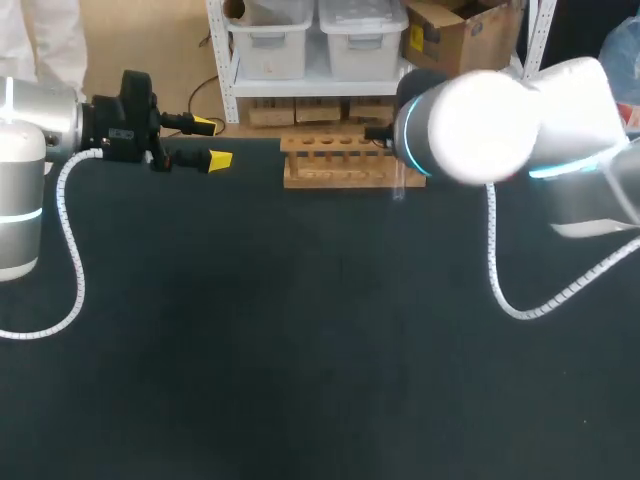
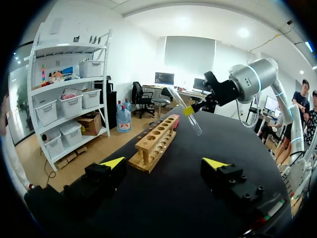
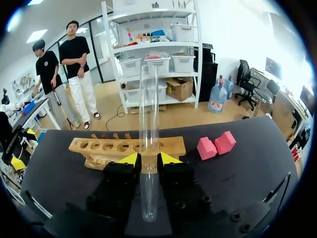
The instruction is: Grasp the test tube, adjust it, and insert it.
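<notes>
Test tube [image 3: 148, 109] gripped near the rack [image 3: 99, 148], not yet inserted.
Head view: left gripper [image 1: 212, 142] gapes empty at the counter's [image 1: 300, 350] ten o'clock. Left wrist view: the tube hangs tilted. Right wrist view: right gripper [image 3: 148, 159] clamps it; upright it first, I judge. Pink blocks [image 3: 216, 145] at two o'clock, close together.

- No legible text, labels, numbers or signs in any view.
- Nothing readable on or near either claw.
</notes>
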Controlling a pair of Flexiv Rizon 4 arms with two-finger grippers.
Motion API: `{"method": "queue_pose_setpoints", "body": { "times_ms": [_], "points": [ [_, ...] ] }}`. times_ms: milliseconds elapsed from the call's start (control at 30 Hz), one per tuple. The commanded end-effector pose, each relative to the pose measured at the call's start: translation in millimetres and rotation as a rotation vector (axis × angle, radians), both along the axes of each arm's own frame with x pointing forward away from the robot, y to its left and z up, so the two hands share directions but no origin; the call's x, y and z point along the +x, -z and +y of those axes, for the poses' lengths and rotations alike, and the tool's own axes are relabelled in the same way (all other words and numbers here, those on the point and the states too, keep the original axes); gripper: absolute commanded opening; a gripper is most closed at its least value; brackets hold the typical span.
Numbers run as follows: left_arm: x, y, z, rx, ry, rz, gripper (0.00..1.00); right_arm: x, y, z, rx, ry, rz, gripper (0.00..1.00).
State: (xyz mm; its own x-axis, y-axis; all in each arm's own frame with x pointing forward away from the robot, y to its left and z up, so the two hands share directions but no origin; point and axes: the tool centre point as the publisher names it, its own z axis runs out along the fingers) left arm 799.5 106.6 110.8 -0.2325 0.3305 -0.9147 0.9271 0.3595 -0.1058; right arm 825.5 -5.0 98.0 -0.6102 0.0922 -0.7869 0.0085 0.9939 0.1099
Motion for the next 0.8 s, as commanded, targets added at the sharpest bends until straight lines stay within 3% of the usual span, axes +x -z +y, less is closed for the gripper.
{"method": "queue_pose_setpoints", "body": {
  "times_ms": [33, 400, 600, 800],
  "points": [
    [-1.5, 1.3, 0.1, -0.004, -0.003, -0.006, 1.0, -19.5, -8.6, -10.7, 0.001, 0.031, -0.251, 0.0],
    [-1.5, 1.3, 0.1, -0.004, -0.003, -0.006, 1.0, -32.6, -22.9, -26.7, 0.035, 0.064, -0.359, 0.0],
    [-1.5, 1.3, 0.1, -0.004, -0.003, -0.006, 1.0, -39.8, -28.6, -34.8, 0.104, 0.04, -0.377, 0.0],
    [-1.5, 1.3, 0.1, -0.004, -0.003, -0.006, 1.0, -43.9, -32.6, -35.6, 0.099, -0.033, -0.375, 0.0]
  ]
}}
